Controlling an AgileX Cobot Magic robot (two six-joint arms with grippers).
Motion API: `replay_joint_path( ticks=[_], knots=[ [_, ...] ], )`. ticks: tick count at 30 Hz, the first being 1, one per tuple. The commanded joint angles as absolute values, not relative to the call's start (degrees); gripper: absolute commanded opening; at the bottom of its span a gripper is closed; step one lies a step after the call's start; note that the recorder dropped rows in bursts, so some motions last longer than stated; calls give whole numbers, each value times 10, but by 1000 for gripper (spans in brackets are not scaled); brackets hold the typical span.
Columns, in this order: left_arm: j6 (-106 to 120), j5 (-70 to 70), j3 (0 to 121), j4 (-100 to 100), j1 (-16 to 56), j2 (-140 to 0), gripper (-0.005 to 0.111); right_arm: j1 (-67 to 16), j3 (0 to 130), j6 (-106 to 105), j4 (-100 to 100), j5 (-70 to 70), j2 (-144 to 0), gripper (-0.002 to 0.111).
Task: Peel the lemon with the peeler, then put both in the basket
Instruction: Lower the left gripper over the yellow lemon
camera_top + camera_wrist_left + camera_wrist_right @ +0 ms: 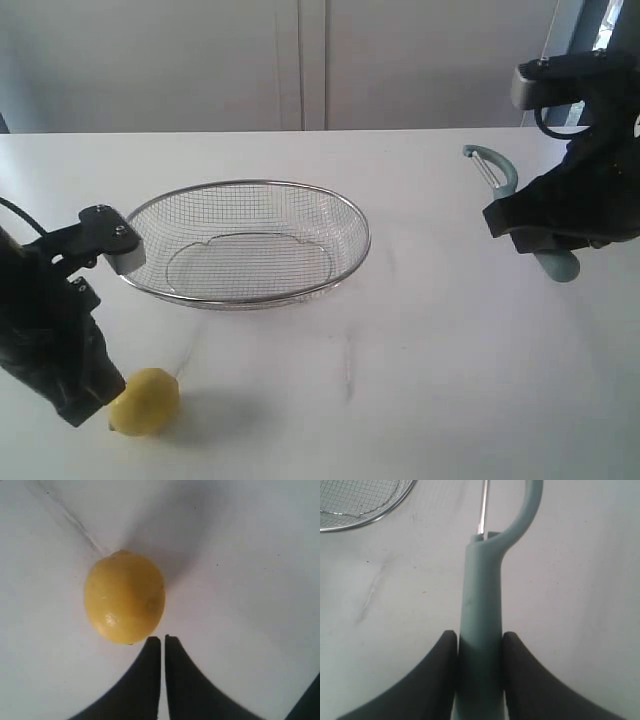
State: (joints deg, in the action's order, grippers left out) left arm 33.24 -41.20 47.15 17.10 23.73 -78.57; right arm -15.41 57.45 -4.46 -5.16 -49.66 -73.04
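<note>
Right gripper (480,636) clamps the peeler (480,590) right of the basket (250,184), while the left gripper (162,640), nearly closed and empty, sits just beside the unpeeled lemon (124,602) in front of the basket, so holding the lemon for peeling likely calls for widening first.

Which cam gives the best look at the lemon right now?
Left wrist view: the lemon sits whole and close on the table, right by the fingertips of the left gripper. The exterior view shows it small, low down beside that gripper. The right wrist view does not show it.
</note>
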Motion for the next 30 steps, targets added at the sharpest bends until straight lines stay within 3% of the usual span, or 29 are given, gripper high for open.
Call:
replay_joint_path(
  ticks=[1,6,10,30],
  knots=[
    [350,-411,474,178,241,-787,34,-153,572,-47,-51,-496,-726,0],
    [363,-410,474,178,241,-787,60,-153,572,-47,-51,-496,-726,0],
    [374,-393,474,178,241,-787,71,-153,572,-47,-51,-495,-726,0],
    [409,-344,474,179,241,-895,72,-153,572,-47,-51,-492,-726,0]
  ],
)
